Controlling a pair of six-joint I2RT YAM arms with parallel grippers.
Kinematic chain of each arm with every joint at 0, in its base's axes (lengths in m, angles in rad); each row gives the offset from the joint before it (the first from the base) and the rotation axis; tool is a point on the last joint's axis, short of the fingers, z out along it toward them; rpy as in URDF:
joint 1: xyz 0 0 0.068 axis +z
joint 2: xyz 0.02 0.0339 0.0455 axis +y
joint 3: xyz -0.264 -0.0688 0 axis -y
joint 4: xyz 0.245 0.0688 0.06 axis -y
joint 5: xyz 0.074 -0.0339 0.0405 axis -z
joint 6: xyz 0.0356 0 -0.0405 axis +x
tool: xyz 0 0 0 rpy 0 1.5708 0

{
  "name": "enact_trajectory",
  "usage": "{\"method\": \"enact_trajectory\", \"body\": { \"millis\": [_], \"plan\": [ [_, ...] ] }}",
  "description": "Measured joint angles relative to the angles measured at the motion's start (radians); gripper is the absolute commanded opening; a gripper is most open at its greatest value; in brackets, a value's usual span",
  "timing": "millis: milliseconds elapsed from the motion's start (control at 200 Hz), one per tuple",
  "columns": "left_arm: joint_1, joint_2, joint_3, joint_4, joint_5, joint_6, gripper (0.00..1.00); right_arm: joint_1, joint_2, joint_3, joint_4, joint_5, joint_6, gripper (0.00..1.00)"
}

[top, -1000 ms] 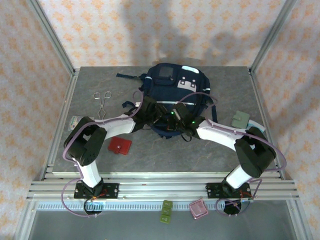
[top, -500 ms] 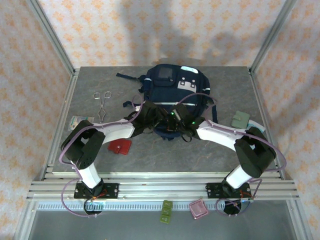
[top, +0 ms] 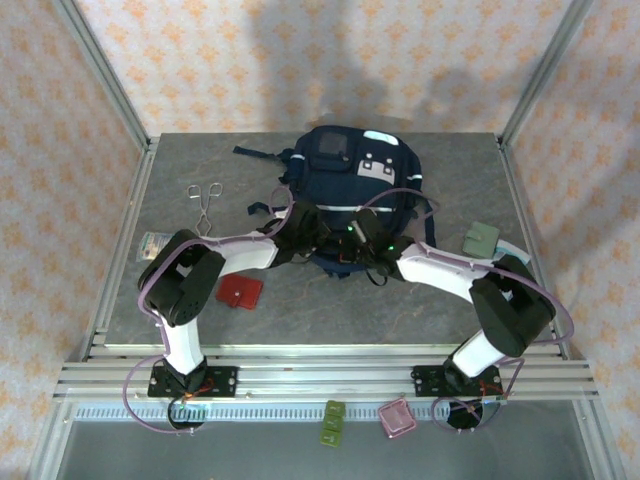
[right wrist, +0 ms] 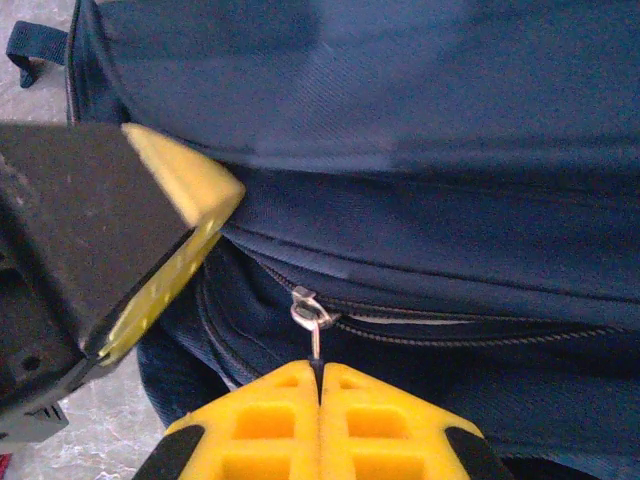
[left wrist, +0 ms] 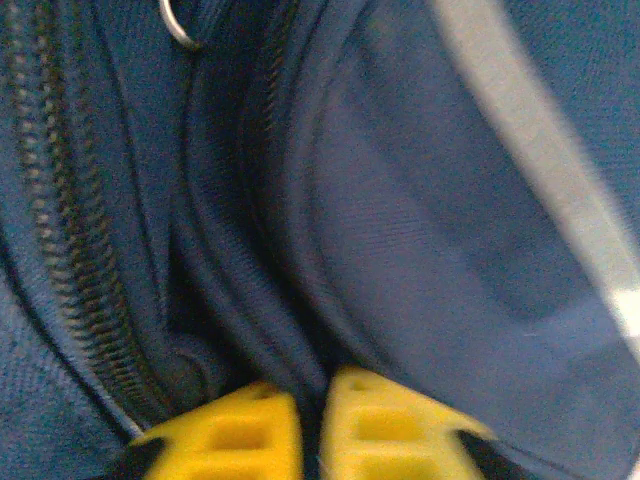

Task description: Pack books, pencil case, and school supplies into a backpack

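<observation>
The navy backpack (top: 352, 178) lies flat at the back middle of the table, its grey front panel up. My left gripper (left wrist: 313, 398) is shut on a fold of the backpack's fabric (left wrist: 300, 340) beside a zipper track (left wrist: 70, 250). My right gripper (right wrist: 320, 375) is shut on the metal zipper pull (right wrist: 315, 330) of the backpack (right wrist: 400, 120), and the zipper is open a little to the right of the slider. Both grippers meet at the bag's near edge (top: 335, 240). The red square school supplies (top: 240, 290) lie under the left arm. The books and the pencil case are out of view.
Metal forceps (top: 205, 205) lie at the left of the table, with a small pale packet (top: 152, 243) near the left edge. A green pouch (top: 480, 240) sits at the right. Small green and pink items (top: 365, 420) rest below the front rail.
My left gripper has moved right onto the bag's near edge and closed from open onto the fabric fold. The right gripper has stayed shut on the zipper pull.
</observation>
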Motion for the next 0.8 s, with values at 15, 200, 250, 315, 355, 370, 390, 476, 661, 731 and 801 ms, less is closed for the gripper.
{"method": "enact_trajectory", "body": {
  "millis": [15, 200, 250, 315, 355, 370, 390, 476, 661, 731, 801],
  "plan": [
    [0.003, 0.0, 0.0, 0.0, 0.003, 0.004, 0.0, -0.002, -0.002, -0.001, 0.0, 0.002, 0.0, 0.0],
    [0.047, 0.0, 0.0, -0.003, 0.017, 0.031, 0.0, -0.048, -0.037, -0.007, -0.058, 0.074, -0.011, 0.0],
    [0.066, -0.003, -0.002, -0.003, 0.017, 0.043, 0.0, -0.07, -0.044, -0.018, -0.077, 0.093, -0.012, 0.0],
    [0.087, -0.009, -0.005, -0.004, 0.018, 0.057, 0.0, -0.096, -0.05, -0.034, -0.095, 0.111, -0.016, 0.0],
    [0.098, -0.016, -0.009, -0.004, 0.021, 0.066, 0.0, -0.108, -0.054, -0.045, -0.105, 0.114, -0.021, 0.0],
    [0.1, -0.018, -0.009, -0.005, 0.021, 0.07, 0.0, -0.111, -0.059, -0.05, -0.106, 0.114, -0.023, 0.0],
    [0.103, -0.021, -0.009, -0.008, 0.021, 0.076, 0.0, -0.113, -0.063, -0.055, -0.107, 0.113, -0.026, 0.0],
    [0.109, -0.029, -0.009, -0.016, 0.029, 0.09, 0.0, -0.114, -0.098, -0.069, -0.105, 0.079, -0.038, 0.1],
    [0.109, -0.03, -0.008, -0.019, 0.049, 0.106, 0.0, -0.087, -0.163, -0.047, -0.044, -0.014, -0.073, 0.24],
    [0.109, -0.03, -0.006, -0.021, 0.057, 0.106, 0.0, -0.078, -0.144, -0.017, -0.027, -0.042, -0.083, 0.19],
    [0.11, -0.031, 0.001, -0.029, 0.07, 0.106, 0.0, -0.068, -0.101, 0.013, 0.005, -0.063, -0.09, 0.14]
  ]
}}
